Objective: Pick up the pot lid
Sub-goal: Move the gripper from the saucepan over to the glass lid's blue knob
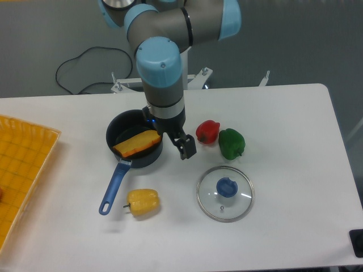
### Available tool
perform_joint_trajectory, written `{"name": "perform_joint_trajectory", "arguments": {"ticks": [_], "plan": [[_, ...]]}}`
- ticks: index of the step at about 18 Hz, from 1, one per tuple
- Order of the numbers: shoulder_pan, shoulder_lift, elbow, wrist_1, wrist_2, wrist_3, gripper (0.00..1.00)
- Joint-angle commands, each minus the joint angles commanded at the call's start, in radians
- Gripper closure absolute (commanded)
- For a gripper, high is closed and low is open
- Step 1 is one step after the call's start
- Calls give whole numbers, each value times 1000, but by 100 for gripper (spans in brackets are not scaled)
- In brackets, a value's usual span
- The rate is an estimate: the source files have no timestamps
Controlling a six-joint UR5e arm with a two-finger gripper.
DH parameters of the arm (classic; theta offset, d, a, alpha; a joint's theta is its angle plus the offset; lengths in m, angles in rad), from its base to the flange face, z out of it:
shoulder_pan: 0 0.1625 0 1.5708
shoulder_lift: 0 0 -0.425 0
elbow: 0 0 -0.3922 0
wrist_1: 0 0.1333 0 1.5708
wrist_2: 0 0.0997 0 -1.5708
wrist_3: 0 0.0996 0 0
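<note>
Camera view, from the fixed mount: "where are you, and where's the pot lid (210,198)?"

"My gripper (177,139) hangs over the white table (295,170), beside the black saucepan (113,128), with its dark tips angled down. The lid lies flat on the tabletop, lower in the view and to the right of me, well apart from my tips."

"What does it look like?"

"Round clear glass with a shiny rim and a blue knob (227,187) facing up. A small metal fitting (222,208) sits in the glass nearer the bottom of the view."

"And your jaws, apart or together?"

"Apart; they stand wide open."

"Who are your neighbours?"

"A red bell pepper (207,132) and a green bell pepper (231,144) sit side by side beyond the lid. A yellow bell pepper (143,202) lies on the lid's left, near the saucepan's blue handle (115,186), which points toward the bottom of the view."

"Anything in the saucepan?"

"An orange piece (138,143), perhaps a toy food slice, though my body crowds that spot."

"And at the edges?"

"A ribbed orange crate (28,148) on the left, and a small black object (357,242) at the lower right."
</note>
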Motion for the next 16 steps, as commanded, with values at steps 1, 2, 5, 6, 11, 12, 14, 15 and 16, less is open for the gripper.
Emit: {"name": "perform_joint_trajectory", "arguments": {"ticks": [1,2,5,6,11,12,14,15,16], "plan": [[-2,0,-5,5,3,3,0],[-2,0,-6,5,3,23,0],[5,0,-8,6,-3,23,0],[9,2,-17,12,-14,18,0],[78,3,-60,55,-35,6,0],[93,-1,-60,58,-34,12,0],[123,-38,-63,60,-34,3,0],[139,-54,-63,61,-32,5,0],[155,-76,-63,64,-31,5,0]]}}
